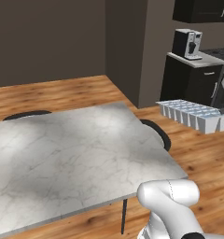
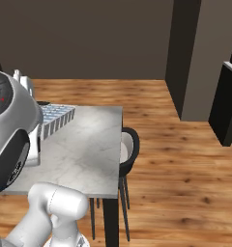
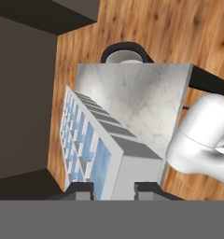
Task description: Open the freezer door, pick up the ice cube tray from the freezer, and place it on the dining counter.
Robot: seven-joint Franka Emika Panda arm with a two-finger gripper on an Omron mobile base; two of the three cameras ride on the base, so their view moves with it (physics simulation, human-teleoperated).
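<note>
The tray (image 3: 93, 140) sits clamped between the two fingers (image 3: 80, 190), gripped at one short end, and its long axis runs straight away from the hand. In the left base view the tray (image 1: 193, 113) hangs in the air beyond the surface's (image 1: 72, 158) right corner, over the wood floor (image 1: 202, 154), its length roughly level. In the right base view the tray (image 2: 55, 117) shows above the surface (image 2: 89, 149).
</note>
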